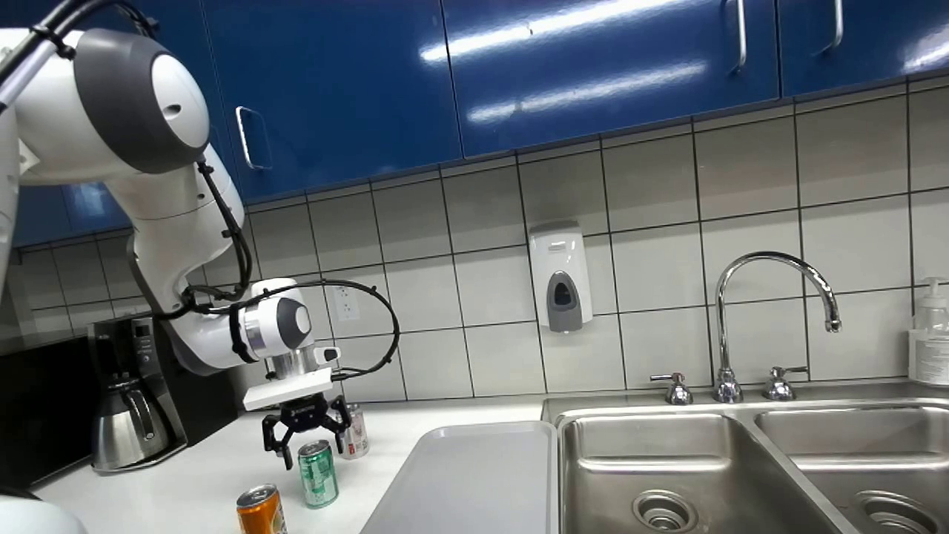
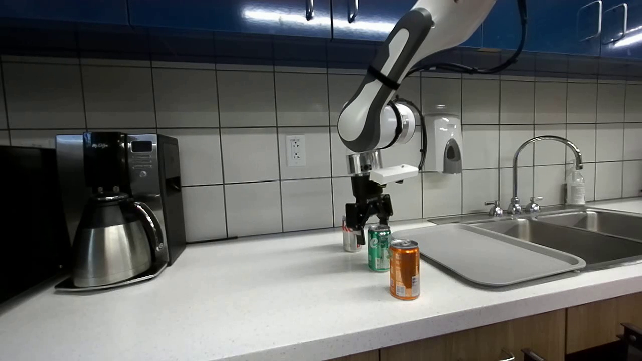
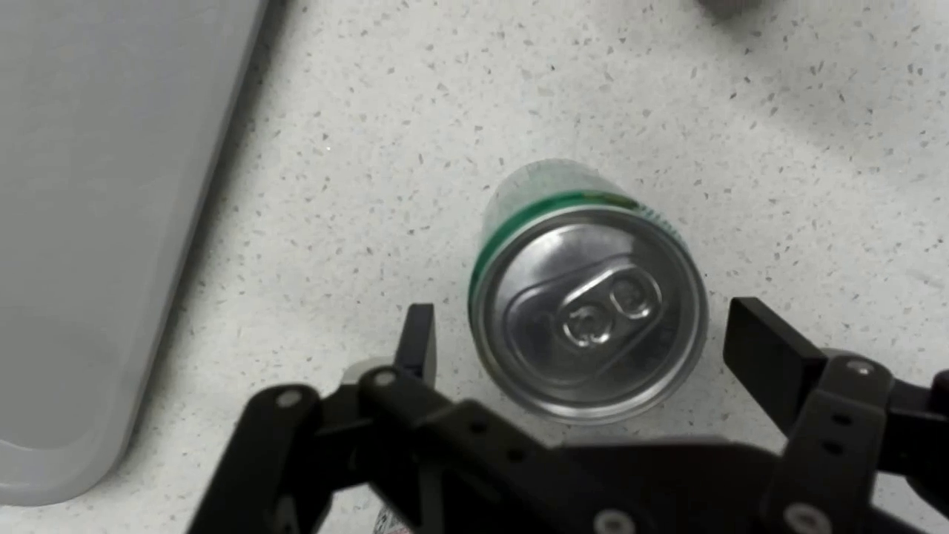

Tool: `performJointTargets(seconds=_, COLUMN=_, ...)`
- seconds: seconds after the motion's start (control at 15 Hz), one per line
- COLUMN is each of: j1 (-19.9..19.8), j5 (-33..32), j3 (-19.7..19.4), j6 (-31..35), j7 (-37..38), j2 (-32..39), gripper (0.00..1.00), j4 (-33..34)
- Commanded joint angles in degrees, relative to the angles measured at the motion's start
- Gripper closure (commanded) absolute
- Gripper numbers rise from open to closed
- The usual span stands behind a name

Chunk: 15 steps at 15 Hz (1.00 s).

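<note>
My gripper (image 1: 314, 454) hangs pointing down over the counter, its jaws spread wide. Directly below and between them is a green can (image 2: 379, 253), upright on the white surface. Seen from the wrist, the can's silver lid (image 3: 589, 315) sits between the black fingers (image 3: 771, 356), with a visible gap on either side, so nothing is gripped. A silver can (image 1: 356, 434) stands just behind, partly covered by the gripper in both exterior views. Closer to the counter's front edge is an orange can (image 2: 405, 271), also upright. In the wrist view the gripper's body hides most of the silver can.
A flat grey tray (image 2: 491, 250) lies beside the cans, next to the steel double sink (image 1: 645, 475) with its tall faucet (image 1: 723, 319). On the opposite side stands a coffee maker (image 2: 170, 200) with a steel carafe (image 2: 113, 245). Blue cabinets (image 1: 334, 89) hang above.
</note>
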Motion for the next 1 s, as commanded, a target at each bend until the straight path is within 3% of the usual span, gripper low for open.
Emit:
performJointTargets(seconds=0.0, j1=0.5, j5=-1.8, j3=-0.3, j6=-1.7, j7=0.8, j2=0.2, gripper=0.00, j4=0.5)
performJointTargets(seconds=0.27, j1=0.6, j5=-2.6, j3=-0.5, j6=-1.9, j7=1.2, j2=0.1, gripper=0.00, j4=0.1)
performJointTargets(seconds=0.33, j1=0.5, j5=-2.6, j3=-0.5, j6=-1.9, j7=1.3, j2=0.3, gripper=0.09, j4=0.1)
performJointTargets(seconds=0.4, j1=0.6, j5=-2.7, j3=-0.6, j6=-1.9, j7=1.3, j2=0.3, gripper=0.26, j4=0.1)
performJointTargets(seconds=0.67, j1=0.5, j5=-2.6, j3=-0.6, j6=-2.4, j7=1.3, j2=0.4, gripper=0.58, j4=0.2)
performJointTargets(seconds=0.93, j1=0.6, j5=-2.6, j3=-0.7, j6=-3.1, j7=1.6, j2=0.6, gripper=0.62, j4=0.5)
